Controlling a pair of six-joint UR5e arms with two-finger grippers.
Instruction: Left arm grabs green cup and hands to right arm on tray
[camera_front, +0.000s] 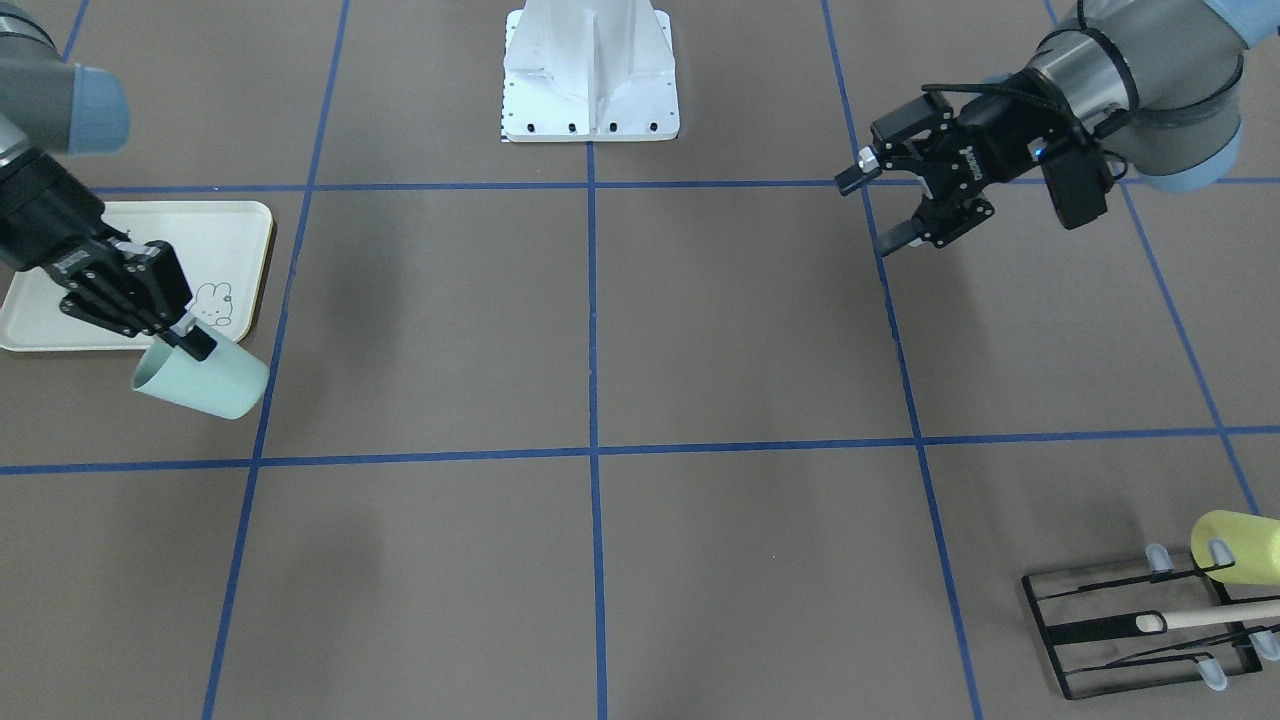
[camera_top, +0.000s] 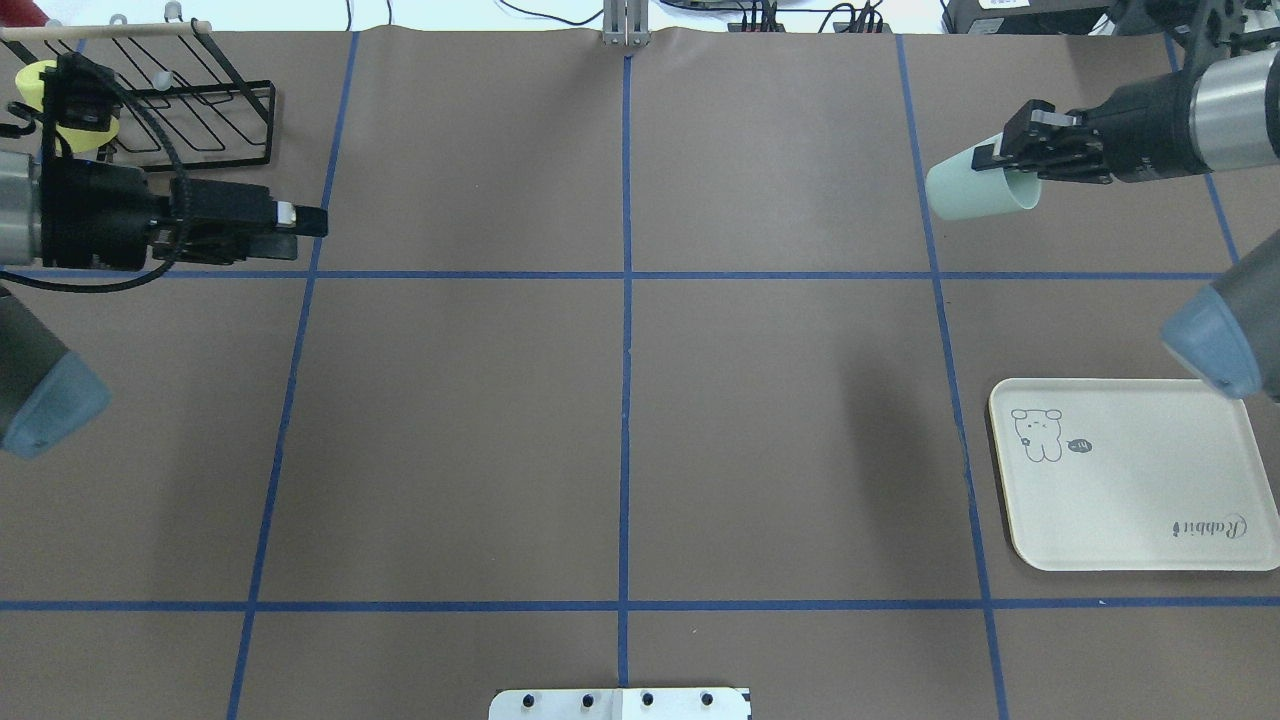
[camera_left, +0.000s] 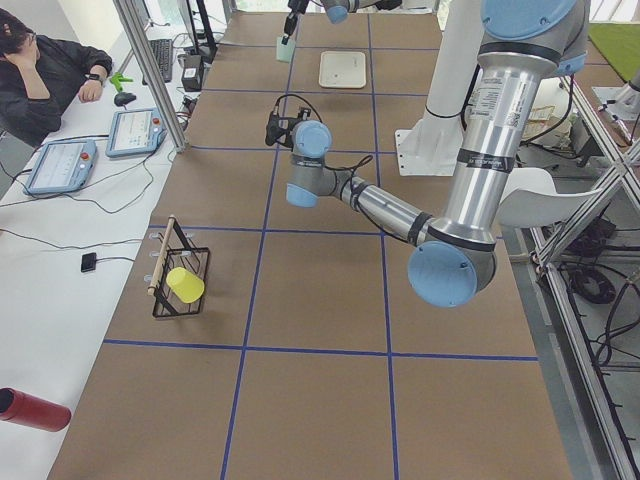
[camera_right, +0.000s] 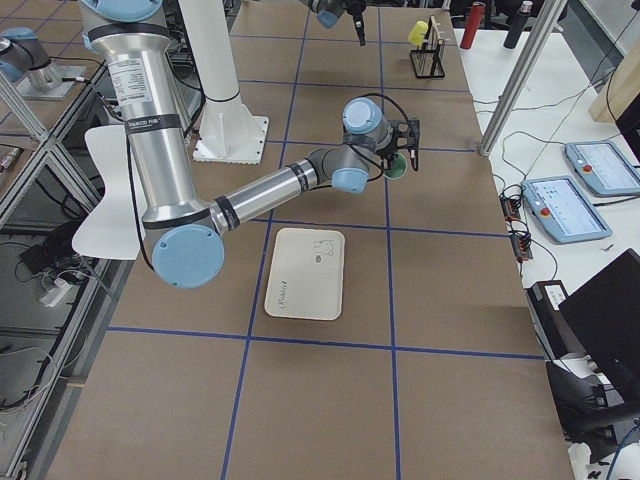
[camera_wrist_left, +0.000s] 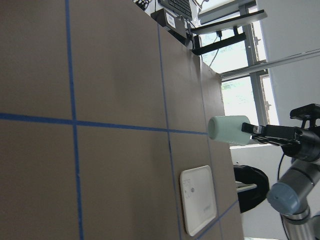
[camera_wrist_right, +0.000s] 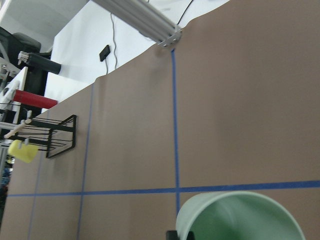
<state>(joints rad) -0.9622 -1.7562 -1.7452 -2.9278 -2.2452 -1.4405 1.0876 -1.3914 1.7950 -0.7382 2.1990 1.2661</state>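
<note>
The pale mint-green cup (camera_top: 975, 190) lies on its side in the air, pinched at its rim by my right gripper (camera_top: 1000, 160), which is shut on it. It hangs over the table past the far edge of the cream tray (camera_top: 1130, 500). In the front view the cup (camera_front: 205, 385) sits just off the tray's (camera_front: 230, 240) corner, under the right gripper (camera_front: 192, 340). The right wrist view looks into the cup's mouth (camera_wrist_right: 235, 217). My left gripper (camera_front: 872, 212) is open and empty on the far side of the table, also seen from overhead (camera_top: 305, 230).
A black wire rack (camera_front: 1100, 640) with a yellow cup (camera_front: 1235, 548) and a wooden rod stands at the table's far corner on my left side. The white robot base (camera_front: 590, 70) is at the near middle edge. An operator (camera_left: 40, 70) sits beyond the table.
</note>
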